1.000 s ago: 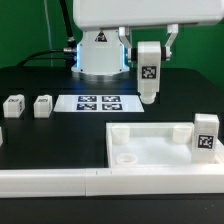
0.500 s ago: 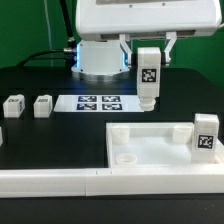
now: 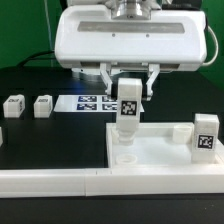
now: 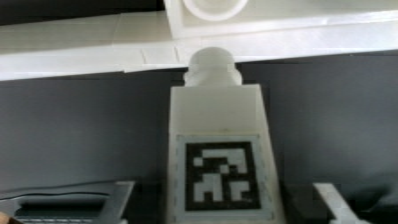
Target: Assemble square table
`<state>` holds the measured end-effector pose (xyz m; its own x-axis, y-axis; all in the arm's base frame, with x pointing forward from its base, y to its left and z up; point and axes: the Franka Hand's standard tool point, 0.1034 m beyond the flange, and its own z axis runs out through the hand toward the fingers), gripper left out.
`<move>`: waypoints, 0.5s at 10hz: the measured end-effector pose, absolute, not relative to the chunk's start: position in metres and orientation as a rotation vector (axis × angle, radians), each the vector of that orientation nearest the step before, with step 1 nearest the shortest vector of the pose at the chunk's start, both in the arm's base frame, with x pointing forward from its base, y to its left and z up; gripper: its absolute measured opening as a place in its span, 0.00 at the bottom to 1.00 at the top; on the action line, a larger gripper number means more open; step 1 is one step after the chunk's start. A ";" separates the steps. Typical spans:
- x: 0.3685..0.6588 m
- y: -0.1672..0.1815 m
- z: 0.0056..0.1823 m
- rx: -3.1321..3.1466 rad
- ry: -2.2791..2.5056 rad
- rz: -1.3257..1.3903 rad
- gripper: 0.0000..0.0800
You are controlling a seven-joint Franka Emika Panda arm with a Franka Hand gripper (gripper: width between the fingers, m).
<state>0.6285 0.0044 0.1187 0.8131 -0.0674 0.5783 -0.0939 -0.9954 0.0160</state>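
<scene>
Hanging upright between the fingers (image 3: 110, 78) of the two-finger gripper (image 3: 129, 82), we've got a small white plastic leg block (image 3: 128, 104), its black-and-white tag facing the exterior view. The jaws are part-way closed and pinch the block's upper sides, with nothing else in their hold.

Below it lies the large white plastic square slab (image 3: 165, 150) with raised rims. The block's lower end is poised over the round corner socket (image 3: 127, 157) at the slab's near corner, toward the exterior view's left, and it is not seated in it. From the wrist we look along the tagged face to the block's rounded peg (image 4: 214, 62), lined up with that socket beyond it.

A second leg block (image 3: 206, 135), also tagged, stands upright at the slab's end toward the exterior view's right. Over on the exterior view's left, a third leg block (image 3: 42, 104) and a fourth leg block (image 3: 13, 105) sit side by side on the black table (image 3: 40, 140), well apart from the slab. They are just beside the flat white marker board (image 3: 95, 103). The long white L-shaped border wall (image 3: 60, 180) runs along the slab's near edge.
</scene>
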 end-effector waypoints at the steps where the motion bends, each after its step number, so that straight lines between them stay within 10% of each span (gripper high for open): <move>1: 0.629 0.002 0.113 2.948 -0.120 0.926 0.36; 5: 0.618 0.005 0.095 2.958 -0.105 0.883 0.36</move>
